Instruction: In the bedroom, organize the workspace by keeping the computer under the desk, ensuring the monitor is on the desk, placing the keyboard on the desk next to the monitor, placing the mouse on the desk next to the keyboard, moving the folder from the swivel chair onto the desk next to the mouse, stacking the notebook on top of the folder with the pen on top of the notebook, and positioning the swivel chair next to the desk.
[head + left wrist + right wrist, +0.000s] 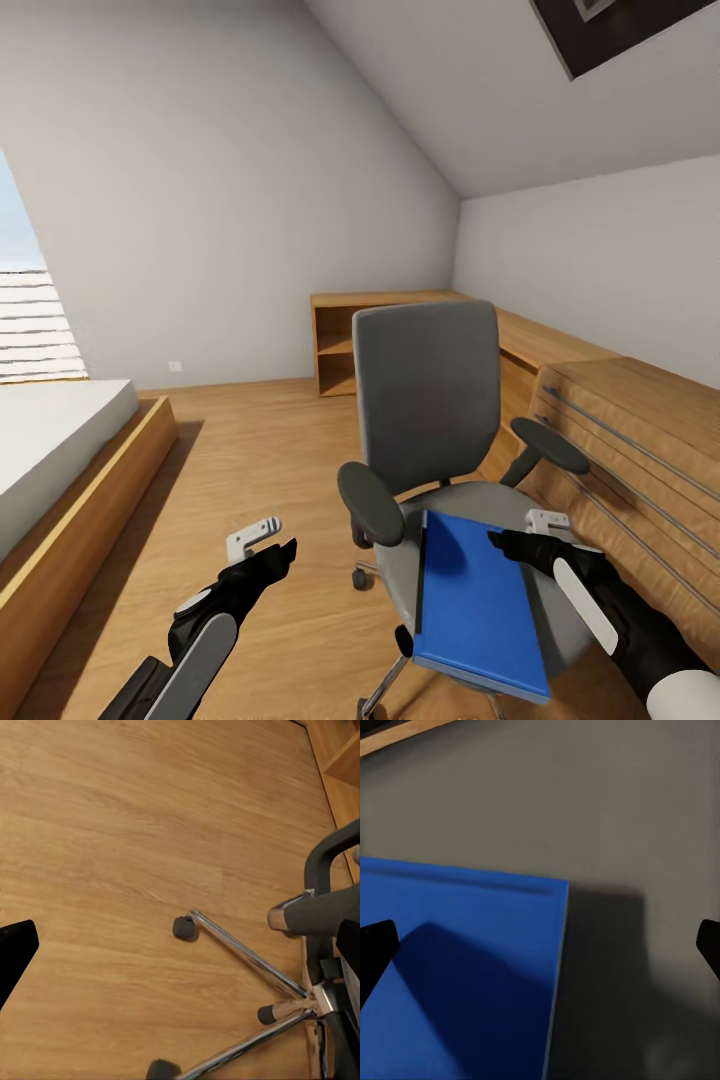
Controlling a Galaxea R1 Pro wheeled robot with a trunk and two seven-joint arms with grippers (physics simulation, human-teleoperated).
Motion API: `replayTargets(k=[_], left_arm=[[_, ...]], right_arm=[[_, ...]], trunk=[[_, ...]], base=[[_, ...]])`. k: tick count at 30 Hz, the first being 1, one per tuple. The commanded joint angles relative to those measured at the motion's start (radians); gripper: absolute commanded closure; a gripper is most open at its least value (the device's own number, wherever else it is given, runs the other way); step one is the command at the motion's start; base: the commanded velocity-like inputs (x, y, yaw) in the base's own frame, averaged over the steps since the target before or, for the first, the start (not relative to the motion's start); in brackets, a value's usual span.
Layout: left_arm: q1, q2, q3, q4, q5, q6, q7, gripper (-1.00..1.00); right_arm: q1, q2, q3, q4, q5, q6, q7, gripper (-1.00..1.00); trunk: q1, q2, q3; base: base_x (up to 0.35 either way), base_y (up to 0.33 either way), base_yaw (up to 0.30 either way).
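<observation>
The grey swivel chair (430,400) stands in the middle of the bedroom with its back toward the far wall. The bright-blue folder (475,605) lies flat on its seat (645,817). My right gripper (525,532) hovers open just above the seat, at the folder's far right corner. In the right wrist view the folder (457,975) lies under one fingertip and bare seat under the other. My left gripper (272,548) is open over the wood floor, left of the chair. Its wrist view looks down on the chair's chrome base (247,956) and a castor (183,927).
A bed (60,440) with a wooden frame lies at the left. A low light-wood cabinet (400,335) runs along the back wall and joins wooden drawer fronts (640,450) close on the chair's right. Open floor (250,440) stretches between bed and chair.
</observation>
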Motion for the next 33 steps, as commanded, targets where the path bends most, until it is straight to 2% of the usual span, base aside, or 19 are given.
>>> replayTargets(k=[1,7,15,33], left_arm=[[-0.001,0.001,-0.002,-0.002,0.007,0.001,0.008,-1.0],[-0.001,0.001,-0.002,-0.002,0.007,0.002,0.008,-1.0],[-0.001,0.0,-0.002,-0.001,0.008,0.002,0.008,-1.0],[-0.001,-0.002,-0.003,0.001,0.008,0.002,0.008,-1.0]], right_arm=[[0.0,-0.001,0.004,0.0,-0.008,0.004,-0.005,-1.0],[0.0,-0.001,0.004,0.0,-0.008,0.004,-0.005,-1.0],[0.0,-0.001,0.005,0.0,-0.008,0.004,-0.005,-1.0],[0.0,-0.001,0.005,0.0,-0.008,0.002,-0.005,-1.0]], trunk=[[0.0,0.0,-0.001],[0.0,0.0,-0.001],[0.0,0.0,-0.001],[-0.069,0.126,0.055]], base=[[-0.062,0.0,0.0],[-0.206,0.0,0.0],[-0.023,0.0,0.0],[0.0,0.0,0.0]])
